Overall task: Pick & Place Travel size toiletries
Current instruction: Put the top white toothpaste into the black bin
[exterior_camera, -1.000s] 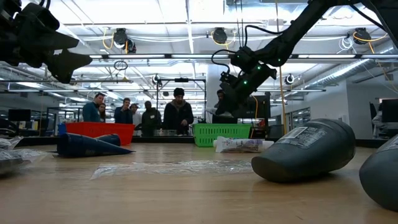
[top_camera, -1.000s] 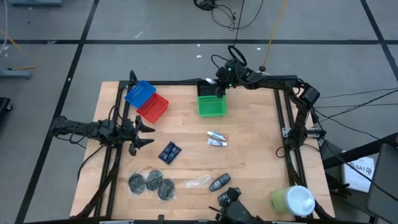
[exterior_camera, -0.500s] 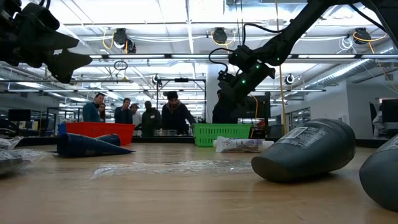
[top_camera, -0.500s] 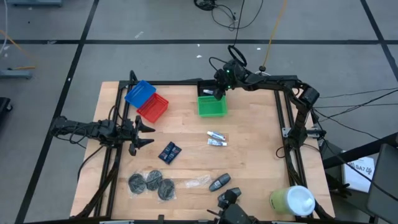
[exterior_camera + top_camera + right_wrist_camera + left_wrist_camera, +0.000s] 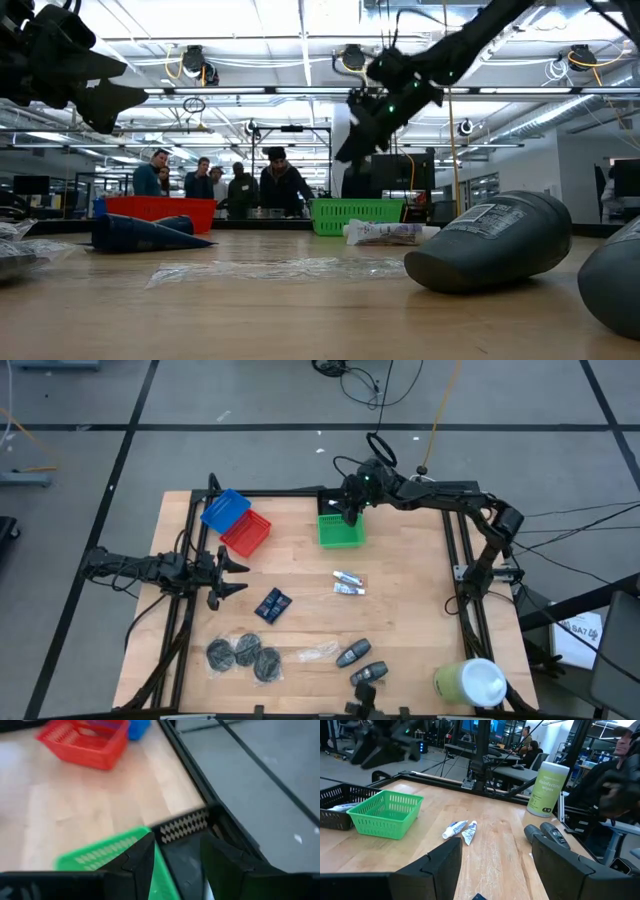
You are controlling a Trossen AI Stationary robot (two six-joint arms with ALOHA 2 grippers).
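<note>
a: the right gripper (image 5: 345,512) has lifted and slid from the black basket (image 5: 330,503) toward the green basket (image 5: 340,532), fingers apart and empty.

b: progress?

a: early. tubes (image 5: 348,582), packets (image 5: 272,604), discs (image 5: 243,654) and oval pieces (image 5: 361,663) lie on the table (image 5: 400,620), well apart from it. left gripper (image 5: 232,577) waits open.

The high view looks straight down from well above on the whole table (image 5: 400,620), while the low view sits at table-top height, close behind a dark grey oval piece (image 5: 490,243), facing level across the wood into the room. The left wrist view looks forward past the left gripper (image 5: 492,862) across the table, and the right wrist view looks down past the right gripper (image 5: 177,855). All four share the green basket (image 5: 340,530) (image 5: 357,213) (image 5: 385,813) (image 5: 107,855), just beneath the right gripper.
</note>
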